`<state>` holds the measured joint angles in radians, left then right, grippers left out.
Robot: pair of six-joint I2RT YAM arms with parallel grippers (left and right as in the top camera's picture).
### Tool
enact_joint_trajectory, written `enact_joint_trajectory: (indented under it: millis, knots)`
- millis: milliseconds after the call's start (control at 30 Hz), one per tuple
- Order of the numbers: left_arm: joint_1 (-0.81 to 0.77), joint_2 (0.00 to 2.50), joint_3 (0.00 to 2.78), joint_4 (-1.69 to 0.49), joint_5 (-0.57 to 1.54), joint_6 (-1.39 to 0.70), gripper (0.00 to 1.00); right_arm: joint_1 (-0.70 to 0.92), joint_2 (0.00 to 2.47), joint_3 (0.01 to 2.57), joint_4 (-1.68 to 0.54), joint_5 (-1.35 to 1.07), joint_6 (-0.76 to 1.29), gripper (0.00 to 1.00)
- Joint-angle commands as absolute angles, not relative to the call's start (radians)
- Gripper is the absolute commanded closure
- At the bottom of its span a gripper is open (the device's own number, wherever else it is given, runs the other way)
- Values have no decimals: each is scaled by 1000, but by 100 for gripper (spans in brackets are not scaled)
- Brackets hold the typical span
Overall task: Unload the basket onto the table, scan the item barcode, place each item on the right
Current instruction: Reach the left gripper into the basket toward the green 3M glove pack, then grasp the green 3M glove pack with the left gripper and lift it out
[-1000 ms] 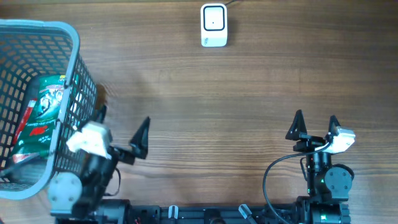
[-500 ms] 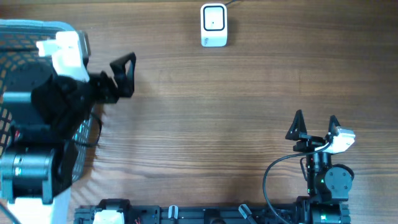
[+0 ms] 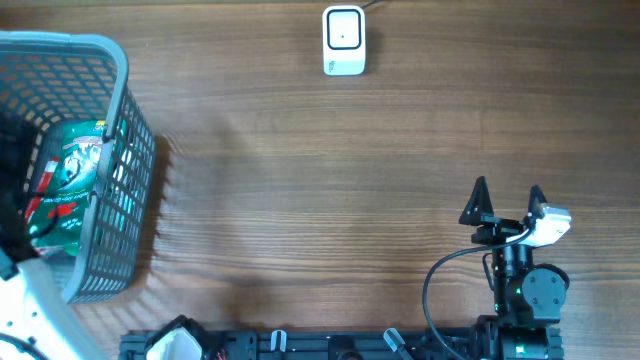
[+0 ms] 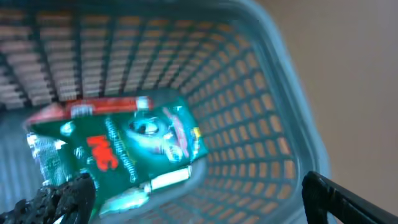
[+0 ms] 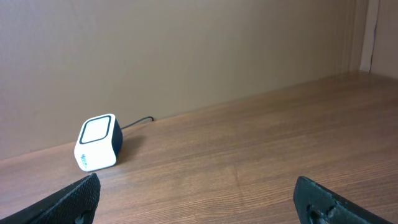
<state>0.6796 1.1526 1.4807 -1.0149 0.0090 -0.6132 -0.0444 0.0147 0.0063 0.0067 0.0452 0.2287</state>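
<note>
**Above the basket: snag risk on the mesh**

Your left pincer (image 4: 194,182) hangs wide open over the green packet (image 4: 118,149), which lies on the floor of the basket (image 4: 292,81) at the overhead frame's left edge. Come down off-centre and a finger could catch the mesh or merely crumple the wrapper. Your right pincer (image 3: 508,190) stands open and empty, lower right. Toward the scanner (image 3: 343,40), top centre, only the basket wall stands in the way.
</note>
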Motion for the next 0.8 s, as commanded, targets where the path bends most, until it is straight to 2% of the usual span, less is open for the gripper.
enact_joint_trajectory:
  millis: [0,100,333,767]
  knots:
    - [873,1222,1496,-1090,121,-668,0,-40,7,5,10,36,212,0]
    - [960,1325,1496,-1152,186,-667,0,-40,7,5,10,36,212,0]
    - [1000,1564,1490,-1184,243,-659,0,-40,7,5,10,36,212,0]
    - [1000,1612,1288,-1097,184,-633,0,-40,7,5,10,36,212,0]
